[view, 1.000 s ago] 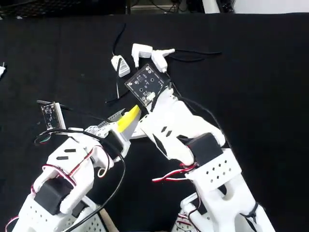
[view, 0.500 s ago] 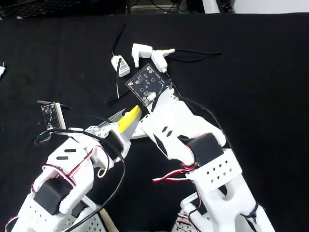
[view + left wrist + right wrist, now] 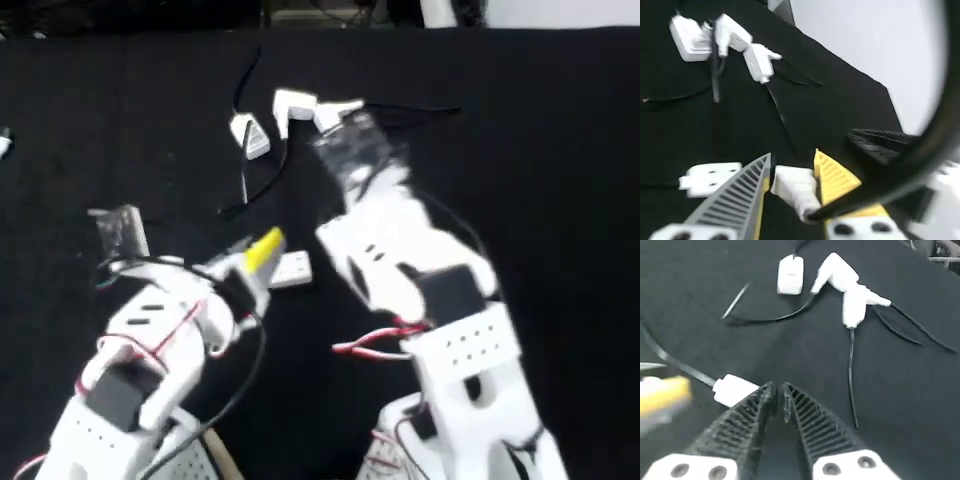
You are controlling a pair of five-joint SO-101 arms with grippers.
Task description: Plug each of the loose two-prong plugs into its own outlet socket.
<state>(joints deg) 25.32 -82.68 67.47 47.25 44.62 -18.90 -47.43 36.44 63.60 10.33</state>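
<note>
And the right arm (image 3: 400, 250) swings off! A second ago its wrist hung right over the yellow finger; now, in the high view, it sits farther to the right. That uncovers a white block (image 3: 290, 268) it was half hiding, lying just beside the yellow finger; from above I cannot tell whether it is socket or plug. The left arm barely shifts. Its left claw (image 3: 792, 159) is clamped on the plug (image 3: 794, 185), grey finger on one side, yellow on the other, with the thick black lead running back past the yellow one. The outlet socket (image 3: 710, 178) lies flat on the cloth just beyond the grey finger, near but not touching. The right claw (image 3: 778, 389) is all but together on nothing, its tips just beside the outlet socket. My read: the plug now belongs to the left side alone, nothing is mated yet, and lining it up with the socket looks like the next job. As for room, the arms crowd the middle and a thin cable (image 3: 852, 375) trails from the far fittings, two of them touching end to end. Dark open cloth spreads wide on the right arm's side, and the far edge lies close behind those fittings.
</note>
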